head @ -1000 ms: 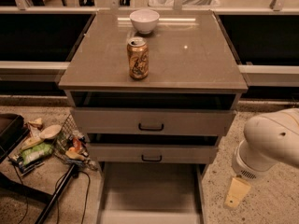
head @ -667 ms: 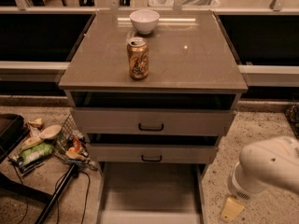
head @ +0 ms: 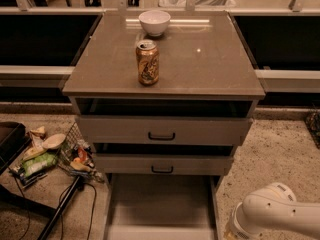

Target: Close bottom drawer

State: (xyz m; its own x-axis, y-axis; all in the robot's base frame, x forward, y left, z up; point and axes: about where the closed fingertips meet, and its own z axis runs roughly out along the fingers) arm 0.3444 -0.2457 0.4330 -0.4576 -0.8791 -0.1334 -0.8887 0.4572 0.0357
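Note:
The grey cabinet [head: 165,84] stands in the middle of the camera view with three drawers. The bottom drawer [head: 162,204] is pulled far out toward me; its long shallow tray runs to the lower edge of the picture, and its front and handle are cut off there. The two drawers above it, each with a black bar handle, stand slightly out. My white arm [head: 277,216] is at the lower right, beside the open tray's right side. My gripper is below the picture's edge and not in view.
A gold can [head: 148,62] and a white bowl [head: 154,22] stand on the cabinet top. A wire basket with snacks [head: 75,156], loose packets and a black stand with cables lie on the speckled floor at the left. Dark shelving runs behind.
My arm has dropped lower and moved left toward the open tray. The gripper, seen earlier at the lower right, has gone below the picture's edge. The drawers have not moved.

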